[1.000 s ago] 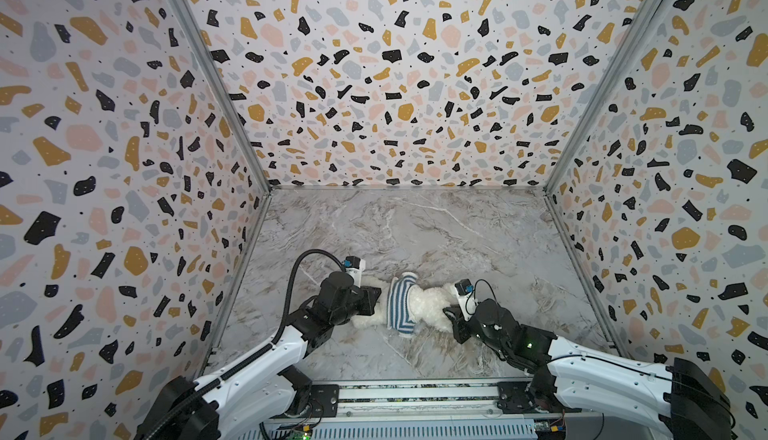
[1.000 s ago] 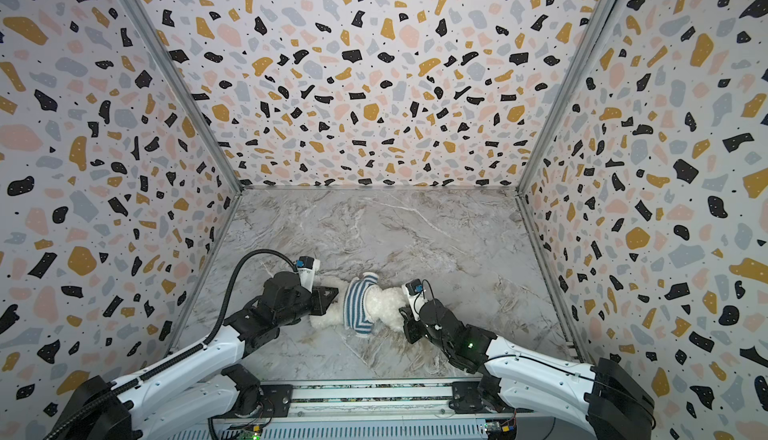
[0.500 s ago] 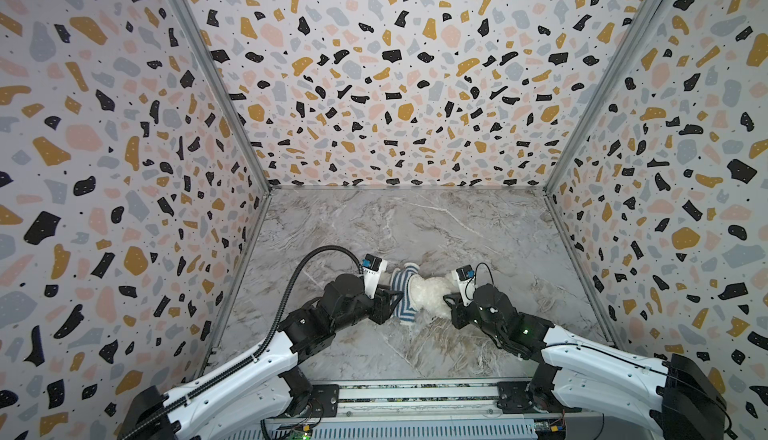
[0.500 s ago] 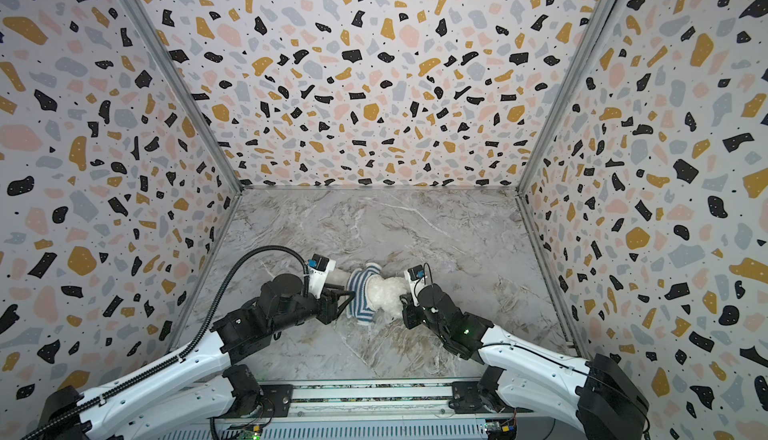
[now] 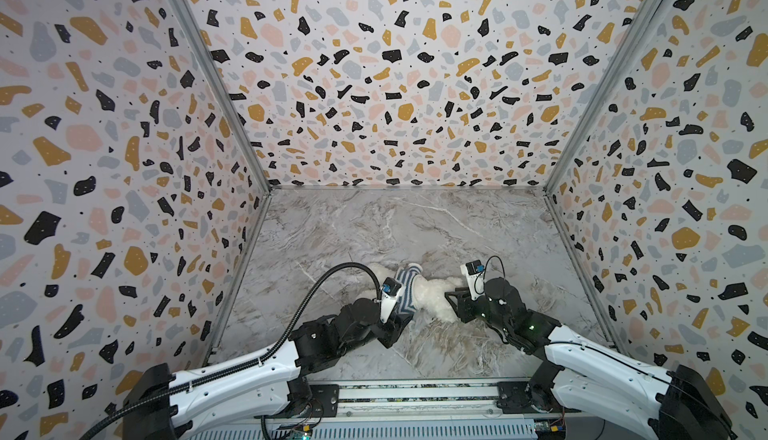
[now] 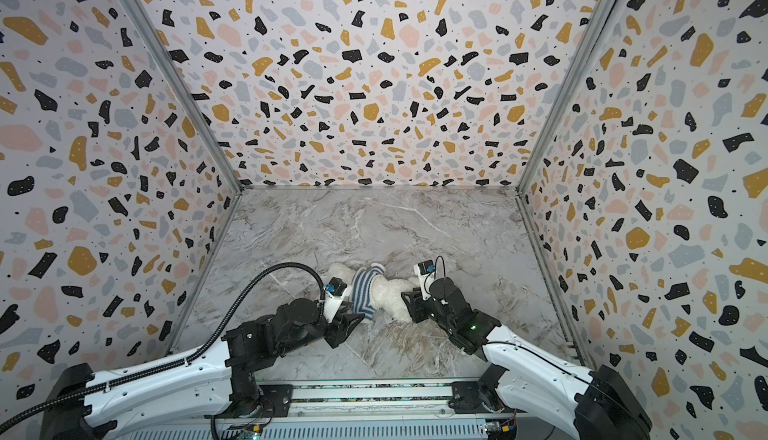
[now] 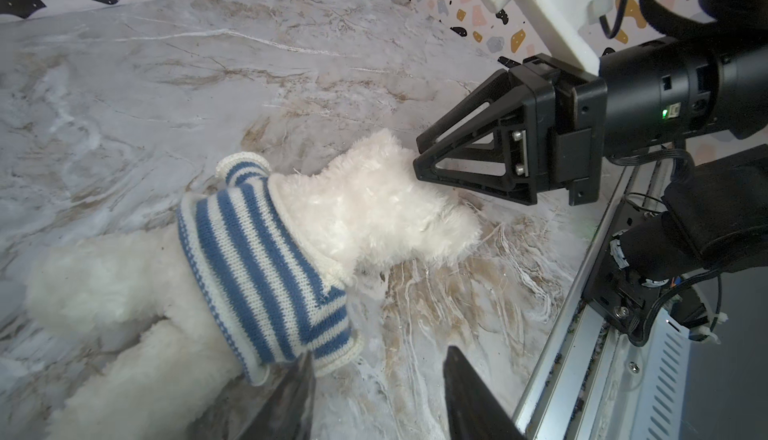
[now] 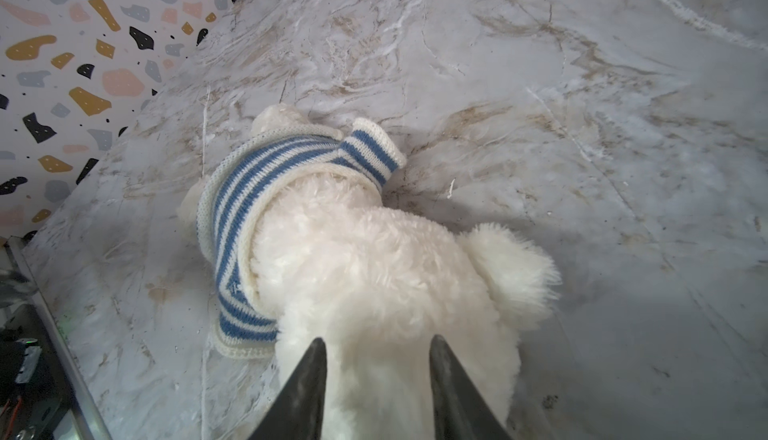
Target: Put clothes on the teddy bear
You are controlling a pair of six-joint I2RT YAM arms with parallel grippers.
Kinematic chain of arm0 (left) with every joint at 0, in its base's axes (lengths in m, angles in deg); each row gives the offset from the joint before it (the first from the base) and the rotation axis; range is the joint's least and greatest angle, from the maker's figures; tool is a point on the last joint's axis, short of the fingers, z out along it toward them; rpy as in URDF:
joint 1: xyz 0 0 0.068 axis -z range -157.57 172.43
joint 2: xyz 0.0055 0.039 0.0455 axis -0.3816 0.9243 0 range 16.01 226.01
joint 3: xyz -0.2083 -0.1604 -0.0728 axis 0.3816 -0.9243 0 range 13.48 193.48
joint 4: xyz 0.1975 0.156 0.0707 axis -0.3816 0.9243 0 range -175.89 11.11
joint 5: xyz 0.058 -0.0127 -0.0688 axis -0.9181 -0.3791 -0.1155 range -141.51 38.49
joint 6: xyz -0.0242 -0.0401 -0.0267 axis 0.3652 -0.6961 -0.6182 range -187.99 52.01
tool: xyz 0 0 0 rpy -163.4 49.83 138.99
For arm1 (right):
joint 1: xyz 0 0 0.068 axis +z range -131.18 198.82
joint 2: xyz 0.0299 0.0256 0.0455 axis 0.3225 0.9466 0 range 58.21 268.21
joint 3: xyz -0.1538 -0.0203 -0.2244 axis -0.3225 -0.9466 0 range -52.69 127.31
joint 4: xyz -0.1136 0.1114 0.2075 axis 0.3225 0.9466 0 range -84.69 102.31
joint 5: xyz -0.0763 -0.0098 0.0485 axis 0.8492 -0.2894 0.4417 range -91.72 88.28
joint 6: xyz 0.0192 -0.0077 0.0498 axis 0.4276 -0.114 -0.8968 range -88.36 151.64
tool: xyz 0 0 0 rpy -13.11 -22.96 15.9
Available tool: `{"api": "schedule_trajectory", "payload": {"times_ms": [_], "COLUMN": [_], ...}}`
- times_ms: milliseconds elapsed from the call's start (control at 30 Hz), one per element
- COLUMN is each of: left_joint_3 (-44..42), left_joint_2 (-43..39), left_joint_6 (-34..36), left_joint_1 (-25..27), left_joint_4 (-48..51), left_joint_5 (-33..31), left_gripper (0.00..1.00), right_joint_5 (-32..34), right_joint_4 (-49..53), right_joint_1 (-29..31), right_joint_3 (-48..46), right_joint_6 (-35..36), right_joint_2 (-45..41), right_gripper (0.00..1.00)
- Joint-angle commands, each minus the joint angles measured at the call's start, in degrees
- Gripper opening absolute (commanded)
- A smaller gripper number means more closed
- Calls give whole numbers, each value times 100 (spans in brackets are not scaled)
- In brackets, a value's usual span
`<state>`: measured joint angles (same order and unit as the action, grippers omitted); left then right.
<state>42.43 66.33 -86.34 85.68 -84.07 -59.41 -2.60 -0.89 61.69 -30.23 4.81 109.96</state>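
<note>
The fluffy cream-white plush teddy bear lies on the grey marble-pattern table, near the middle of its front edge. A small knitted shirt with blue and white stripes is around its body, and one sleeve stands up.

The left gripper is just beside the lower hem of the shirt. Its fingers are spread and only bare table shows between them.

The right gripper is at the other end of the bear. Its fingers are also spread, with white fur between them.
</note>
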Motion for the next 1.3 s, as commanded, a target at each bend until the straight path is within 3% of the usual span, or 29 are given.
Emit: {"api": "schedule_trajectory", "payload": {"times_ms": [0, 233, 333, 533, 667, 1000, 1267], "left_joint_3": [43, 392, 561, 939, 1251, 1825, 2007], "left_joint_2": [227, 1102, 1524, 2367, 2981, 3935, 4276], "left_joint_6": [421, 652, 759, 1011, 1161, 1368, 1378], "left_joint_1": [271, 935, 1096, 1217, 1217, 1217, 1217], "left_joint_4": [-418, -992, -1110, -1440, -1482, -1411, -1282], "left_joint_5": [-421, -988, -1224, -1358, -1344, -1413, -1883], "left_gripper": [56, 83, 86, 86, 79, 68, 67], "right_joint_5": [-170, -940, -1173, -1469, -1529, -1500, -1519], "right_joint_4": [-53, 118, 169, 328, 548, 718, 708], "right_joint_1": [-140, -1106, -1546, -2379, -2698, -2801, -2802], "right_joint_3": [-45, -204, -336, -607, -670, -934, -943], "right_joint_6": [-112, -379, -467, -604, -589, -718, -709], "right_joint_2": [-354, -573, -708, -969, -1111, -1569, -1681], "right_gripper": [49, 58, 64, 78, 83, 88, 89]}}
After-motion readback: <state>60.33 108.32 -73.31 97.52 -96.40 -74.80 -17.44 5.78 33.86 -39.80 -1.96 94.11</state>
